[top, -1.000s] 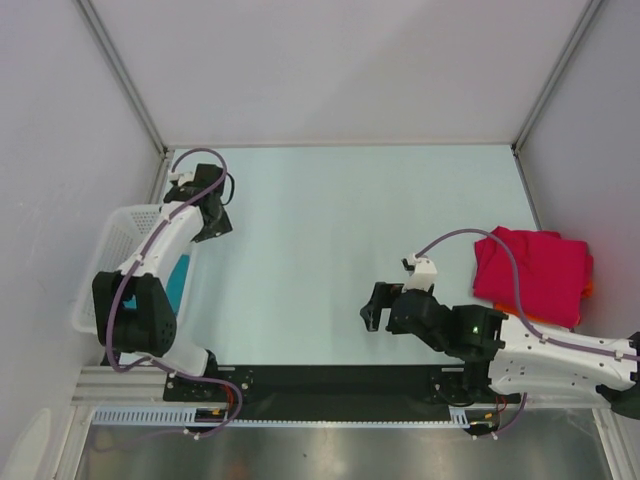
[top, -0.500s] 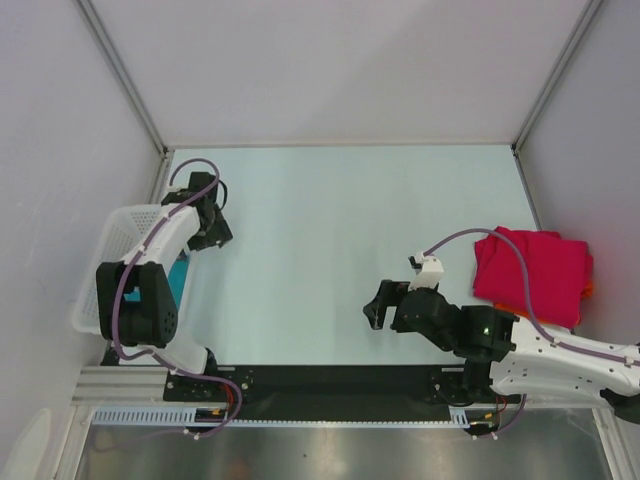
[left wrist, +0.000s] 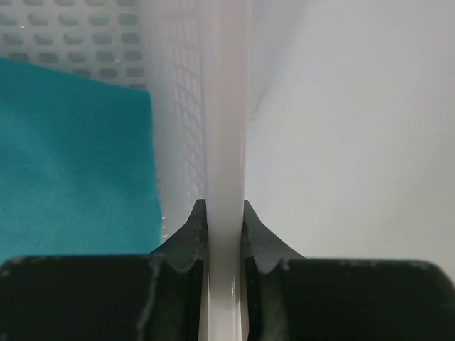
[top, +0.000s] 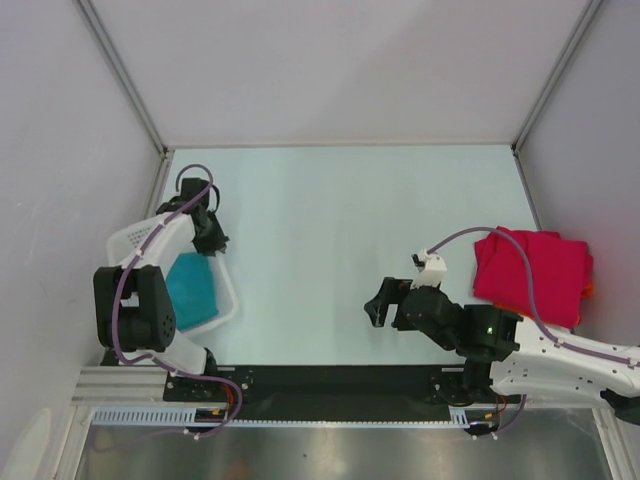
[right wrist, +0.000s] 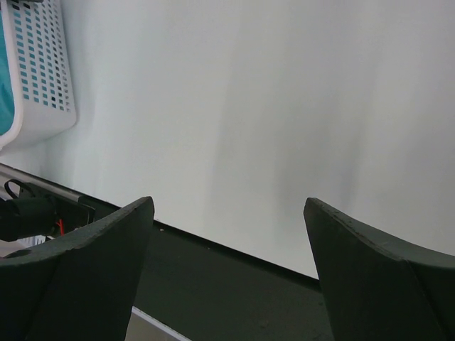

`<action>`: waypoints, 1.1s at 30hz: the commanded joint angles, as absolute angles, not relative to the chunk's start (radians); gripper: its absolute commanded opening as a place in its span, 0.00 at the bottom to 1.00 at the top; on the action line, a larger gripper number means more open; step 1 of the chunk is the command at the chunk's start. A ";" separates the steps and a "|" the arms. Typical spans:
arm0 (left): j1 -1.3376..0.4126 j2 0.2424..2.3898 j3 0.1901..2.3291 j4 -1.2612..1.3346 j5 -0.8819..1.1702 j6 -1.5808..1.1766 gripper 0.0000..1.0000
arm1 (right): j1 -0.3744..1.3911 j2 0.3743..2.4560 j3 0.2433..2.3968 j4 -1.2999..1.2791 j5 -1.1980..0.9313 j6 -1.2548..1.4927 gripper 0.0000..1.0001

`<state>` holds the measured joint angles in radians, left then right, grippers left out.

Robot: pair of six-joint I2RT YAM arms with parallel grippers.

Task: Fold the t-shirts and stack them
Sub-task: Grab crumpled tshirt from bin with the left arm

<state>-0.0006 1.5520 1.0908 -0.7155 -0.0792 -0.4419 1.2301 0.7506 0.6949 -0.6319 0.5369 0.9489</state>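
A teal t-shirt (top: pixel 192 290) (left wrist: pixel 71 156) lies inside the white mesh basket (top: pixel 228 292) at the table's left edge. My left gripper (top: pixel 210 240) (left wrist: pixel 222 206) is shut on the basket's right rim (left wrist: pixel 226 128), one finger inside and one outside. A folded crimson-pink t-shirt (top: pixel 532 272) lies at the right, with an orange edge (top: pixel 588 290) showing beneath it. My right gripper (top: pixel 375 308) (right wrist: pixel 227 202) hangs open and holds nothing, low over the table's near middle, left of the crimson shirt.
The black rail (top: pixel 330 380) along the near edge lies on the near side of the right gripper. Grey walls and metal posts (top: pixel 125 85) close in the table on three sides. In the right wrist view the basket (right wrist: pixel 43 78) shows at far left.
My left gripper has shut on the basket's rim. The basket has swung right onto the table, showing more of the teal shirt. The right arm shifted only slightly.
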 commanded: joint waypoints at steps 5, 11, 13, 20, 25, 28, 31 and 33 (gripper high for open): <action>-0.207 1.542 1.094 -0.586 0.397 -0.381 0.00 | 1.227 0.767 0.747 -0.606 0.566 0.957 0.91; -0.446 1.588 1.177 -0.552 0.616 -0.351 0.00 | 1.227 0.804 0.759 -0.592 0.574 0.973 0.90; -0.520 1.609 1.181 -0.511 0.700 -0.362 0.00 | 1.229 0.810 0.773 -0.607 0.572 0.976 0.89; -0.621 1.707 1.223 -0.433 0.784 -0.371 0.21 | 1.235 0.785 0.778 -0.667 0.583 1.008 0.88; -0.621 1.694 1.250 -0.446 0.697 -0.376 0.45 | 1.235 0.787 0.765 -0.652 0.571 1.011 0.88; -0.621 1.665 1.290 -0.460 0.649 -0.374 0.55 | 1.235 0.817 0.761 -0.617 0.551 0.997 0.88; -0.621 1.640 1.343 -0.479 0.647 -0.370 0.57 | 1.233 0.866 0.775 -0.592 0.526 0.980 0.88; -0.621 1.623 1.373 -0.502 0.640 -0.367 0.58 | 1.233 0.893 0.785 -0.588 0.512 0.968 0.88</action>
<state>-0.6220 1.6924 1.2751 -0.5014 0.6144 -0.3660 1.2304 0.8440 0.7444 -0.6357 0.5312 0.9909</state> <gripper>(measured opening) 0.572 0.882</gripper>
